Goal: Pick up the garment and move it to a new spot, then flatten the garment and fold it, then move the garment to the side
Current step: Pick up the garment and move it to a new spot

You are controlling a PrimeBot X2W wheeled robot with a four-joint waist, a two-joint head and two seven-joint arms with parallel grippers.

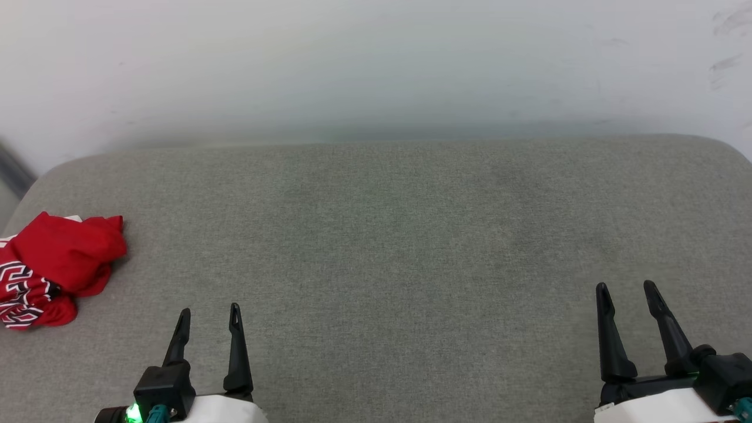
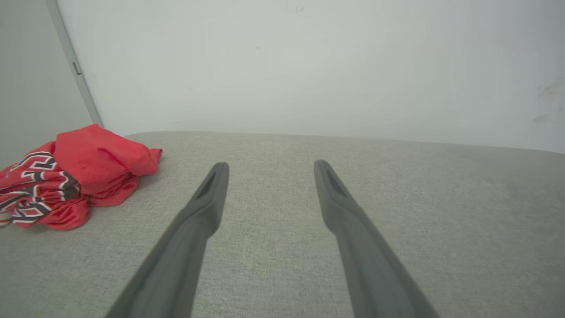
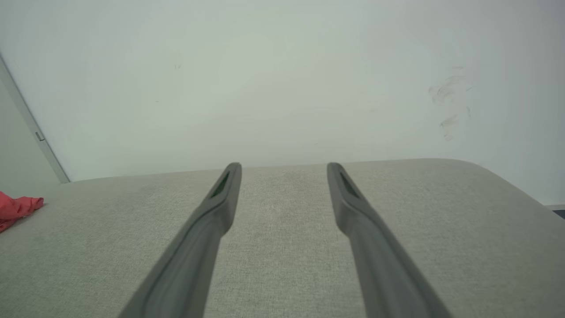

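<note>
The garment (image 1: 56,267) is a crumpled red heap with black, white-outlined lettering, lying at the far left edge of the grey cushioned surface (image 1: 388,235). My left gripper (image 1: 210,316) hovers open at the lower left, to the right of the heap and apart from it, nothing between its fingers. In the left wrist view the garment (image 2: 75,176) lies left of the open left gripper (image 2: 270,165). My right gripper (image 1: 627,289) stands open at the lower right, far from the cloth. The right wrist view catches a red corner of the garment (image 3: 17,207) at its left edge, beyond the open right gripper (image 3: 284,167).
A pale wall (image 1: 376,64) rises right behind the cushioned surface. The surface's rounded corners show at the back left and back right (image 1: 719,147). A grey vertical strip (image 2: 73,66) runs down the wall at the left. Wide bare fabric stretches between the two grippers.
</note>
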